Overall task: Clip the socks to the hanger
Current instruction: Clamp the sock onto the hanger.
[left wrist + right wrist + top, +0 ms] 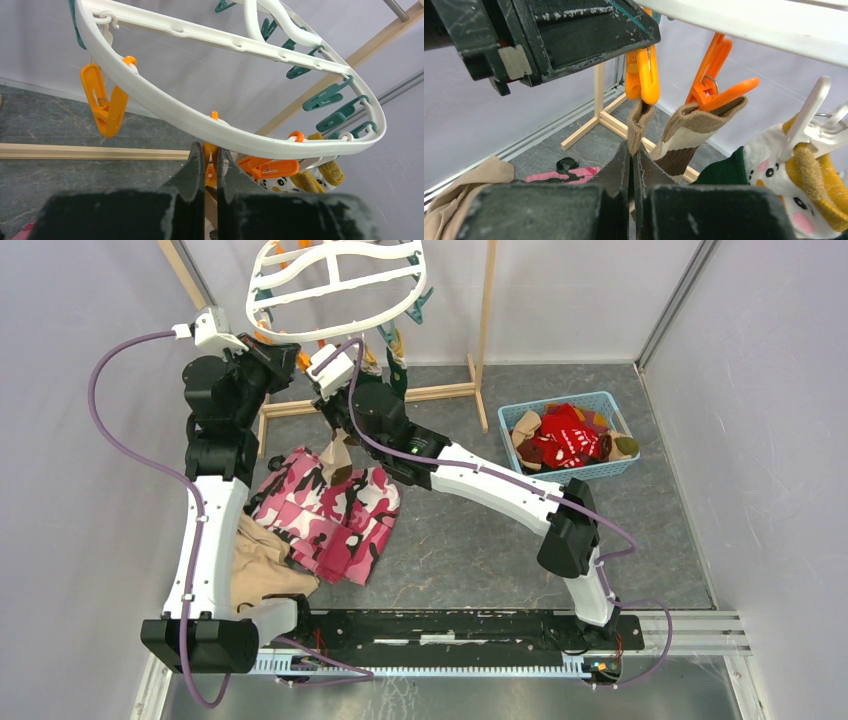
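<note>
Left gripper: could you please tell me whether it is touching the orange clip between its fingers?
Touching. The left wrist view shows the left gripper pinched shut on the orange clip, with no gap on either side.

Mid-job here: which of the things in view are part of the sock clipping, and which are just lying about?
Part of the job: hanger; orange clip, in the left gripper; tan sock, in the right gripper; brown-striped sock, already clipped; blue basket of socks.
Lying about: pink camouflage garment; tan cloth.
</note>
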